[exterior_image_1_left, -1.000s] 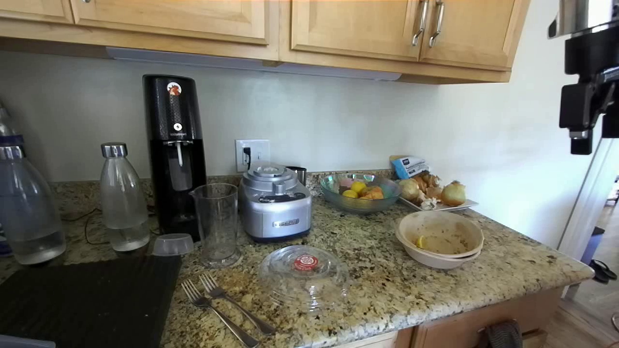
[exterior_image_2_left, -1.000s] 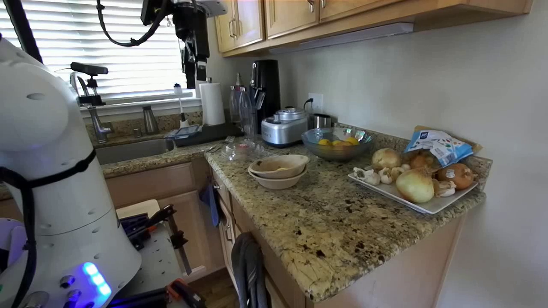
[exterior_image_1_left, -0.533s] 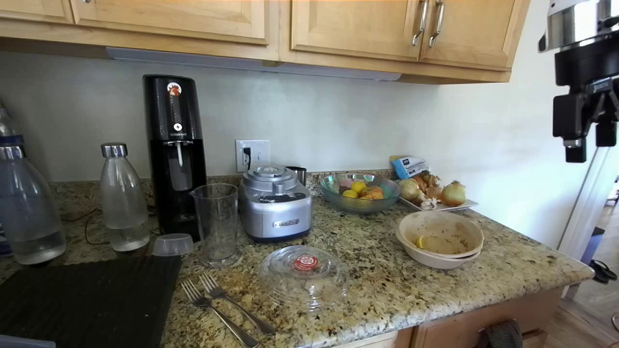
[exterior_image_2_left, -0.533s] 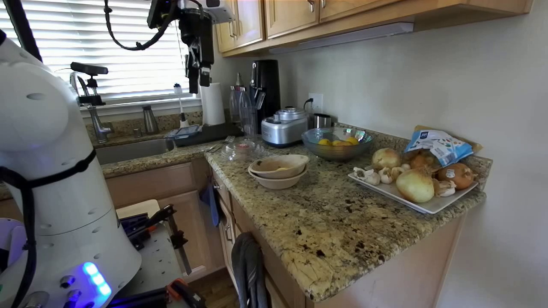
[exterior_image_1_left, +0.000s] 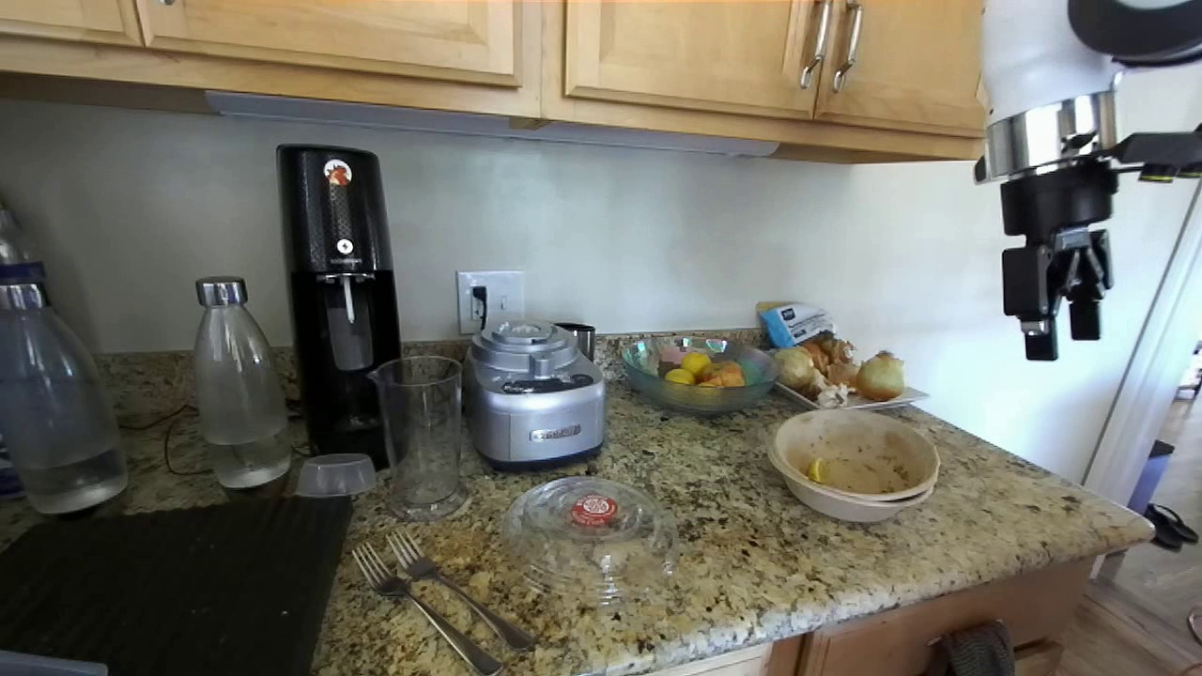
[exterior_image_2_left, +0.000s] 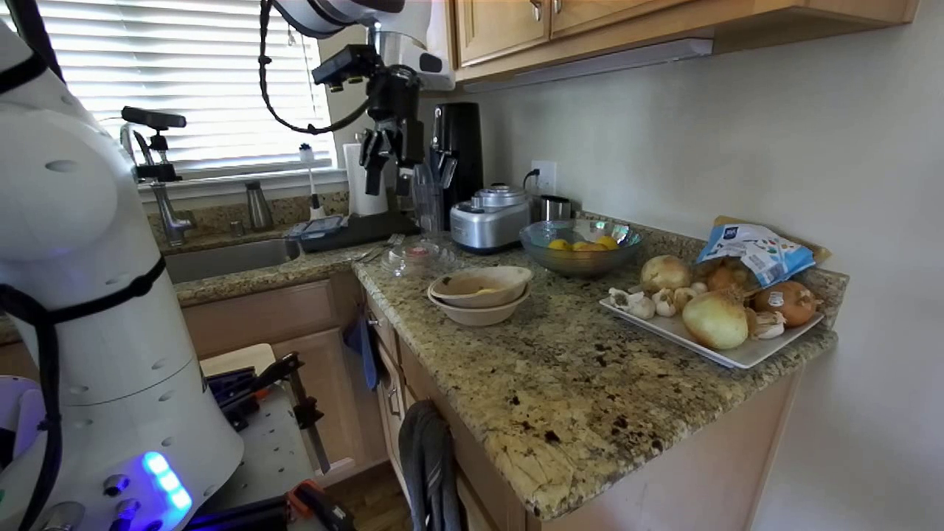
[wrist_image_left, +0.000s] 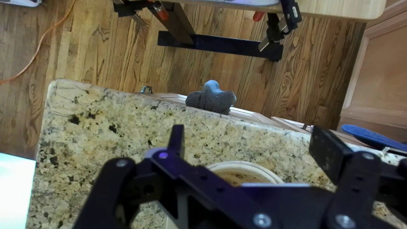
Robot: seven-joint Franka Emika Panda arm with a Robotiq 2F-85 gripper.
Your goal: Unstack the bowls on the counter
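"How do the jaws stand for us?"
"Spread wide: the two fingers (wrist_image_left: 329, 154) of our one gripper (exterior_image_1_left: 1063, 338) are well apart, in the air above the counter (exterior_image_1_left: 751, 554)."
"And how many bowls (exterior_image_1_left: 869, 446) do we count?"
"Two, stacked on the counter, at 8 o'clock from the gripper in an exterior view. The upper bowl (exterior_image_1_left: 845, 437), holding one yellow piece (exterior_image_1_left: 816, 469), sits tilted inside the lower bowl (exterior_image_1_left: 850, 510)."
"Outward from there, with the bowls as our dial's centre?"
"One clear dome (exterior_image_1_left: 592, 540) between 8 and 9, two forks (exterior_image_1_left: 390, 584) past it, one glass bowl (exterior_image_1_left: 650, 380) of fruit (exterior_image_1_left: 696, 363) at 10, one white plate (exterior_image_1_left: 901, 401) of onions (exterior_image_1_left: 881, 376) at 12. The onions overlap, so we cannot tell their number."
"What do we find different from half a second ago?"
"In both exterior views our gripper hangs lower now; the bowls lie where they did."
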